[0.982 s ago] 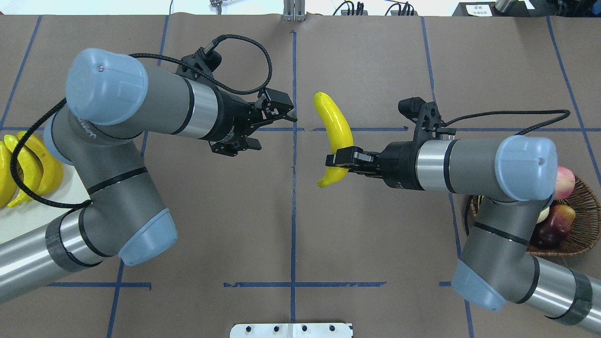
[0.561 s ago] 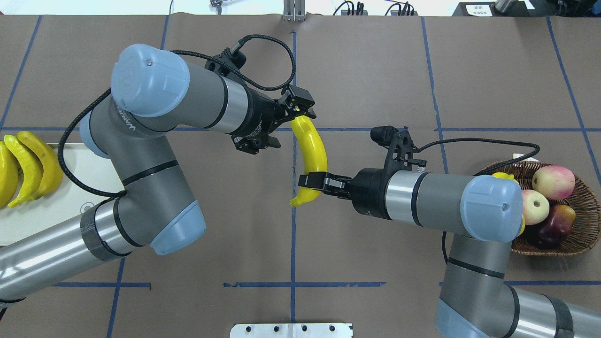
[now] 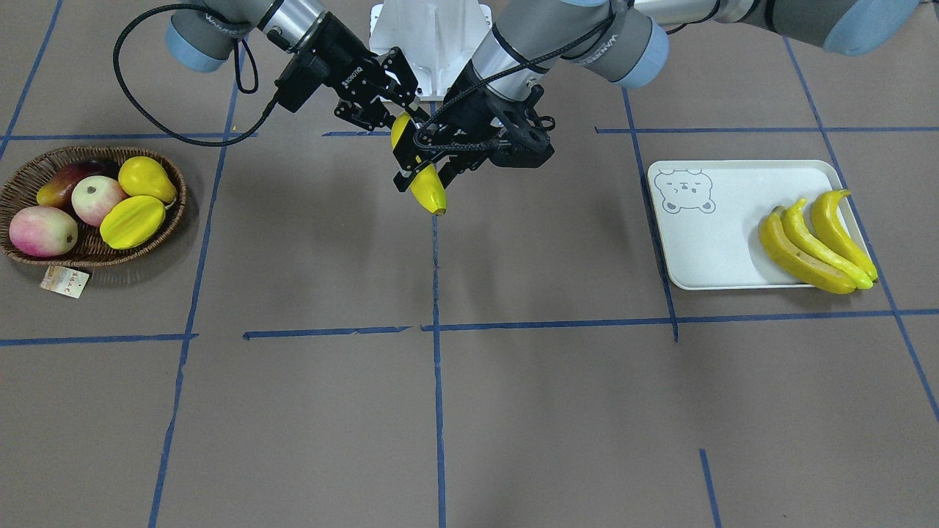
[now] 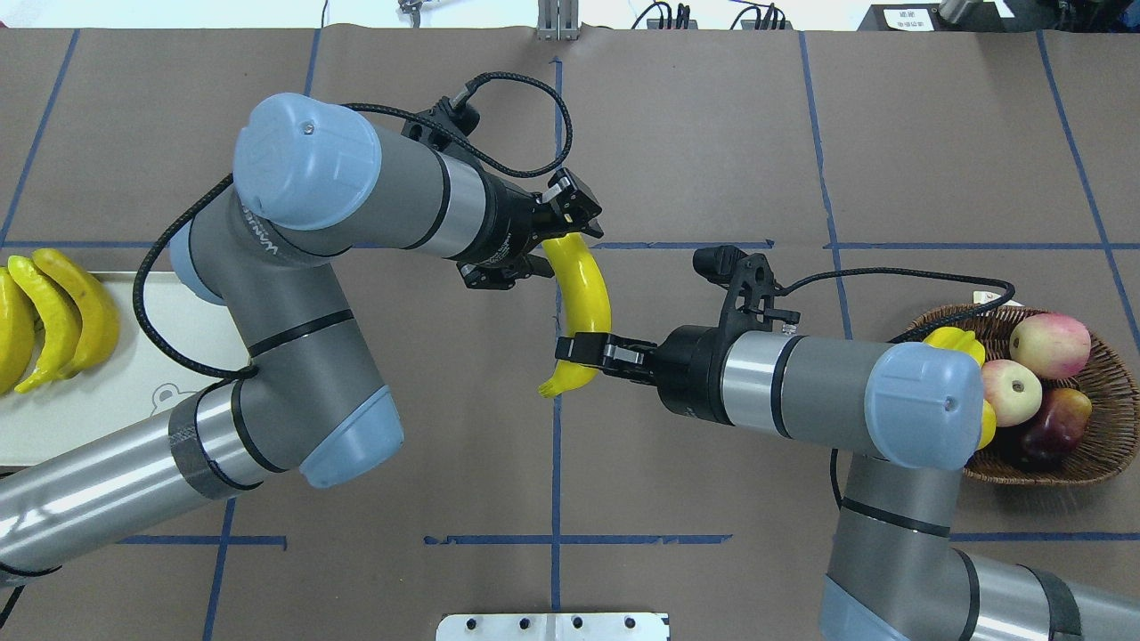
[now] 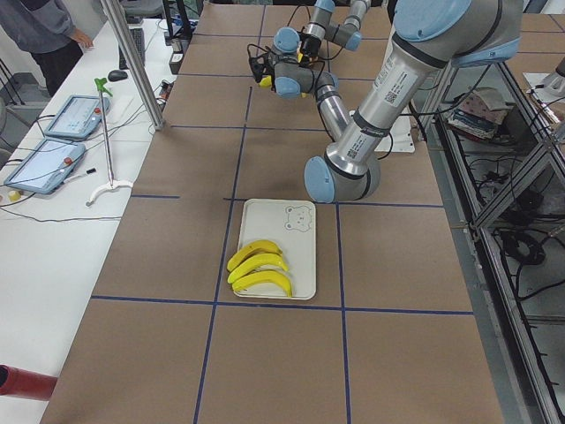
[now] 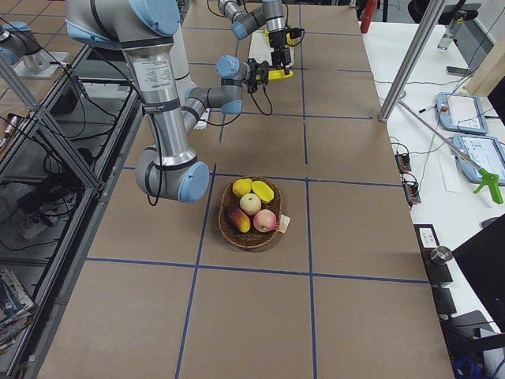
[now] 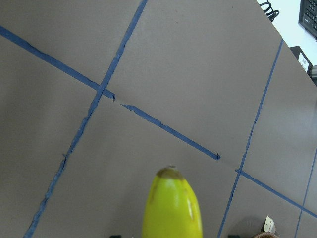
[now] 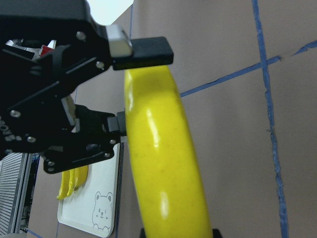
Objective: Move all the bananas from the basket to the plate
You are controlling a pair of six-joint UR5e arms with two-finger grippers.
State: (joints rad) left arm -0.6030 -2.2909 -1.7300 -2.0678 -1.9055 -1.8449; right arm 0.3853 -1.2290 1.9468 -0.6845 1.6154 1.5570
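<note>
Banana (image 4: 583, 294): held in the air at the centre of the overhead view, between both arms, well apart from the basket (image 3: 22, 176) at the left and the plate (image 3: 733, 220) at the right of the front view.
Right gripper (image 4: 574, 349): clamped near the stem end.
Left gripper (image 4: 554, 240): jaws spread round the blunt end, apparently not yet pressed on.
Plate: three bananas (image 3: 814, 238) are laid along its right side.
Handling: judged light, stiff and glossy, so slippery; best taken across the thick middle, not the tapering tip.

held banana (image 4: 588, 294): yellow, airborne mid-table, in right gripper (image 4: 577, 349)
three bananas (image 3: 807, 249): side by side on plate (image 3: 719, 242)
basket (image 3: 95, 257): wicker, other fruit (image 3: 95, 199) inside
</note>
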